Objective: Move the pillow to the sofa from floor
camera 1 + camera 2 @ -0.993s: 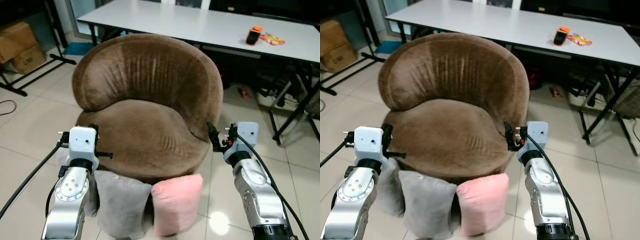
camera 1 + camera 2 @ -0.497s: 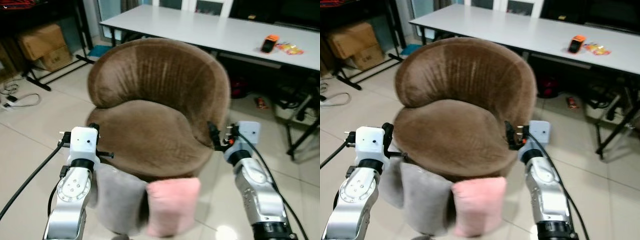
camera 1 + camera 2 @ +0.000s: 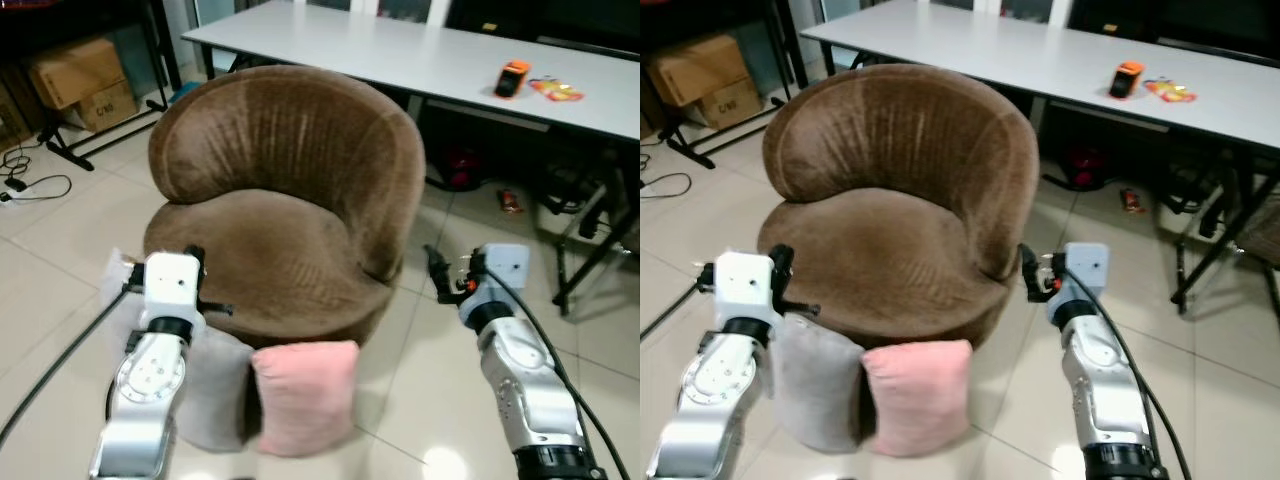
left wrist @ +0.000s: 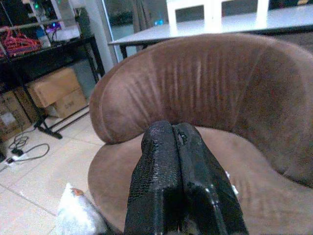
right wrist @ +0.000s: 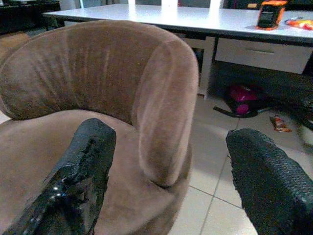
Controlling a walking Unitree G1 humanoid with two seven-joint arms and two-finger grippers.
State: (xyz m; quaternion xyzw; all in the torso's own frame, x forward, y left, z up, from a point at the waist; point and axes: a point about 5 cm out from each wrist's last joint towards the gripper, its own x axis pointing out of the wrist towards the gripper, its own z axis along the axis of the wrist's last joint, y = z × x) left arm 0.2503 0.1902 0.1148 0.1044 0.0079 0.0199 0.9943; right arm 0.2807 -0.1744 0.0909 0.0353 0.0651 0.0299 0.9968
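Pillows are propped on the floor against the brown sofa [image 3: 280, 210] front: a pink pillow [image 3: 303, 395] beside a grey pillow [image 3: 215, 388]. Clenched fingers of the left gripper [image 4: 182, 186] are revealed by its wrist view; the right gripper [image 5: 171, 176] is seen spread wide, empty, beside the seat.

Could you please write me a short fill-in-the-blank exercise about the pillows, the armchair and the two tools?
1. The pink pillow stands on the floor against the front of the brown ____.
2. Beside it, on the robot's left, stands a ____ pillow.
3. The left tool's fingers are ____.
4. The right tool's fingers are ____.

Missing words: armchair; grey; shut; open
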